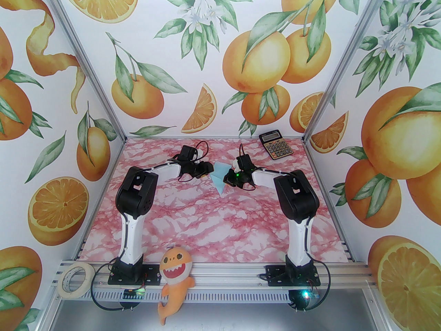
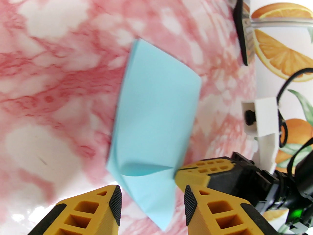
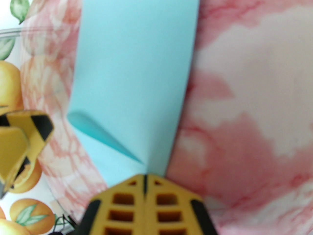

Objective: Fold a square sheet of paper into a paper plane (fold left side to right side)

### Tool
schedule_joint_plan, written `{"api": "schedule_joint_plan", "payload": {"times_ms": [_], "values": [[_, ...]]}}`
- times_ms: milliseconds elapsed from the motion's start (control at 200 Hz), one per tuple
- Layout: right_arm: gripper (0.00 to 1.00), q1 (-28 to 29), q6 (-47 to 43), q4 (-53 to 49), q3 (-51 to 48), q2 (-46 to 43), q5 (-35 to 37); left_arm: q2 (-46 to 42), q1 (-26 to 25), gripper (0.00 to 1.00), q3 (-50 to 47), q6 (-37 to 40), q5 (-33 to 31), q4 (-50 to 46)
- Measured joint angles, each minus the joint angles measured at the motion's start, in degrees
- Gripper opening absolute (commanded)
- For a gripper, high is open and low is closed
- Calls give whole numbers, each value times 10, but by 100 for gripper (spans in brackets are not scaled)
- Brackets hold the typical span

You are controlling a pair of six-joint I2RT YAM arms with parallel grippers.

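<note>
Two pincers flank the thin pale light-blue square sheet of paper (image 2: 156, 111), which lies folded over on the pink-marbled bench (image 1: 206, 219). At the paper's left edge the left pincer (image 2: 151, 204) has its yellow fingers spread and grips nothing. At the paper's right edge the right pincer (image 3: 144, 180) has its tips pressed together, touching where a loose flap lifts. Whether it nips the paper I cannot tell. Beyond the paper, to its right, sits a black-and-gold calculator (image 1: 276, 145).
</note>
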Motion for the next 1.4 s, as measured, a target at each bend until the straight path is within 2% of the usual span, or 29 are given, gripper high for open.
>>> {"api": "schedule_joint_plan", "payload": {"times_ms": [615, 741, 1011, 1101, 1156, 1401], "values": [[0, 0, 0, 0, 0, 0, 0, 37, -23, 42, 36, 23, 6, -24], [0, 0, 0, 0, 0, 0, 0, 37, -25, 39, 36, 23, 16, -12], [0, 0, 0, 0, 0, 0, 0, 37, -31, 21, 36, 23, 22, -1], [0, 0, 0, 0, 0, 0, 0, 37, -32, 20, 36, 23, 18, -2], [0, 0, 0, 0, 0, 0, 0, 37, -32, 15, 37, 24, 14, -5], [0, 0, 0, 0, 0, 0, 0, 38, -36, 15, 64, 25, 3, -33]]}}
